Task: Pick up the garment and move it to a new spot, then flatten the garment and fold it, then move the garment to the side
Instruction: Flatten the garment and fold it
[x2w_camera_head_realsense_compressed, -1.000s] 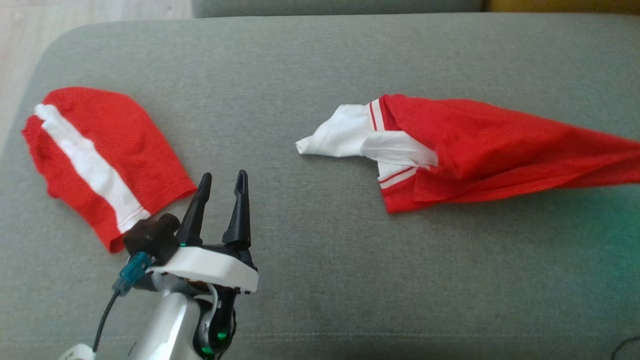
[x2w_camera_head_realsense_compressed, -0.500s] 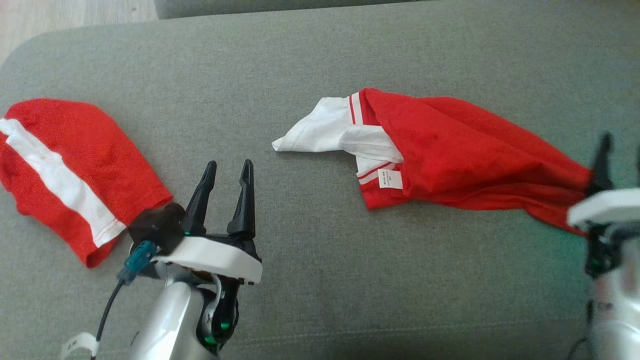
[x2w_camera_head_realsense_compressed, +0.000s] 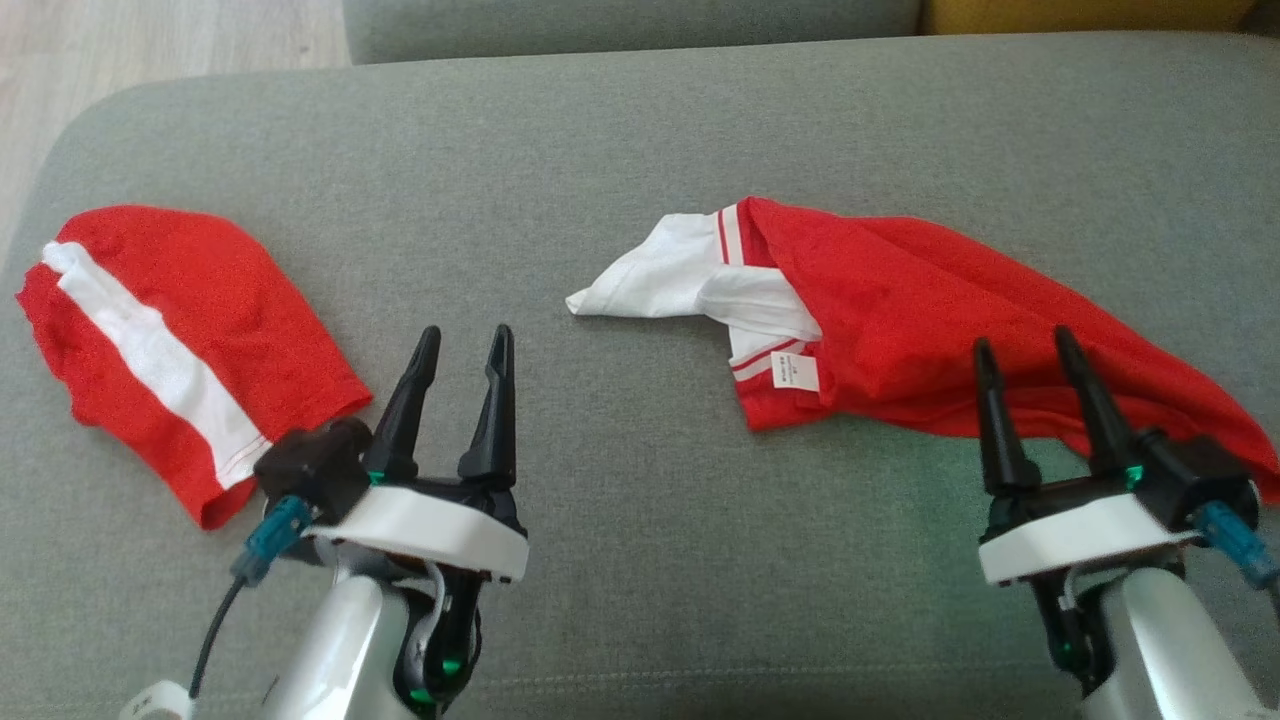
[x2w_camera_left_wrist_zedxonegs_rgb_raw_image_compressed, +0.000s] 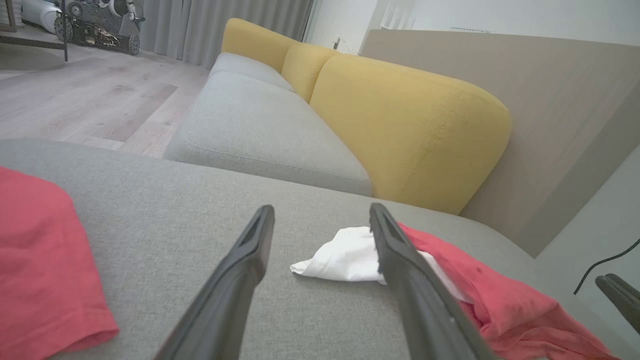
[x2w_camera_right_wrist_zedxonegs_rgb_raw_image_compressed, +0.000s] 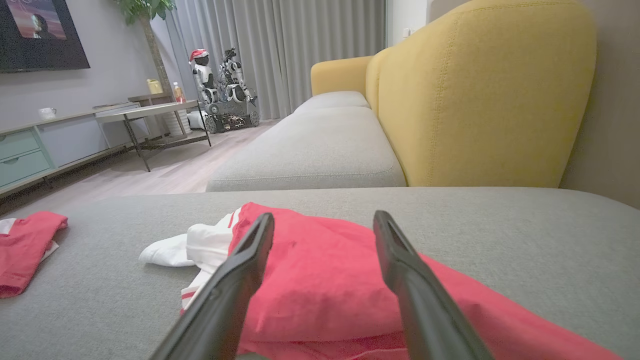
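The garment (x2w_camera_head_realsense_compressed: 930, 320) is a red shirt with a white sleeve and red-striped trim, lying crumpled and stretched out to the right on the grey cushion (x2w_camera_head_realsense_compressed: 640, 150). My right gripper (x2w_camera_head_realsense_compressed: 1023, 340) is open just in front of the garment's right part, its fingers over the near hem and holding nothing. In the right wrist view the red cloth (x2w_camera_right_wrist_zedxonegs_rgb_raw_image_compressed: 320, 285) lies under and beyond the open right gripper (x2w_camera_right_wrist_zedxonegs_rgb_raw_image_compressed: 325, 217). My left gripper (x2w_camera_head_realsense_compressed: 466, 332) is open and empty over bare cushion, to the left of the garment. The left wrist view shows the garment's white sleeve (x2w_camera_left_wrist_zedxonegs_rgb_raw_image_compressed: 345, 255) past the left gripper (x2w_camera_left_wrist_zedxonegs_rgb_raw_image_compressed: 322, 210).
A second red piece with a white stripe (x2w_camera_head_realsense_compressed: 170, 330) lies at the cushion's left end, close to my left wrist. Wooden floor (x2w_camera_head_realsense_compressed: 170, 40) starts beyond the rounded left corner. A yellow backrest (x2w_camera_right_wrist_zedxonegs_rgb_raw_image_compressed: 480, 95) and another grey seat (x2w_camera_right_wrist_zedxonegs_rgb_raw_image_compressed: 315, 145) stand behind.
My right gripper has come into the head view, opened and let go of the garment's right end. The garment now lies slack on the cushion. The head camera shifted.
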